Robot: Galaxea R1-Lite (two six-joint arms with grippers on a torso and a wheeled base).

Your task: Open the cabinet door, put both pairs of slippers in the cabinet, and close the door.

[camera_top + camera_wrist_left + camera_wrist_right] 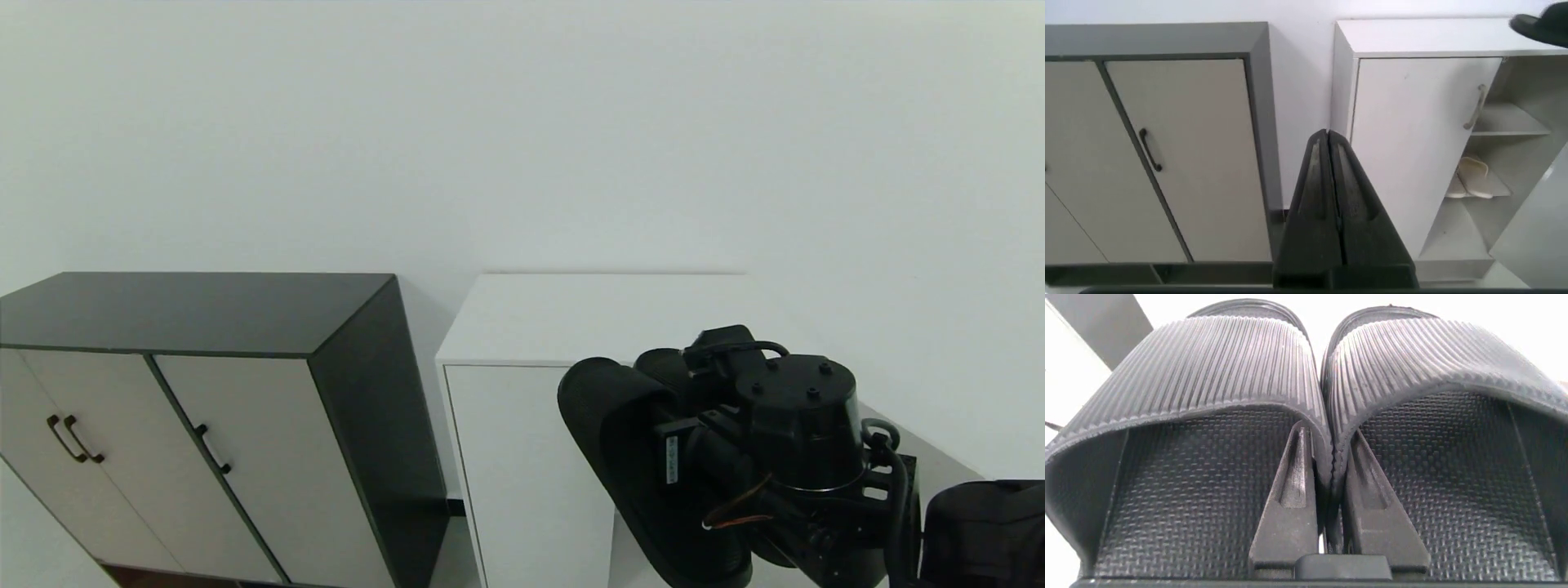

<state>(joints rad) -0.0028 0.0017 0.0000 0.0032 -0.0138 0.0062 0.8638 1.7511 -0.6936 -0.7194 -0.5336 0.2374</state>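
My right gripper (1327, 445) is shut on a pair of black ribbed slippers (1221, 400), pinching their two inner sides together. In the head view the black slippers (633, 465) hang from that gripper (690, 437) in front of the white cabinet (522, 457), at about its top edge. From the left wrist, the white cabinet (1413, 139) has its right side open, showing shelves (1515, 122). A pair of white slippers (1473, 178) lies on a middle shelf. My left gripper (1329, 147) is shut and holds nothing, in the air before the gap between the two cabinets.
A dark-topped cabinet (204, 310) with light doors and dark handles (212, 449) stands left of the white one, with a narrow gap between them. A plain white wall rises behind both. The open door panel (1543, 237) juts out at the white cabinet's right.
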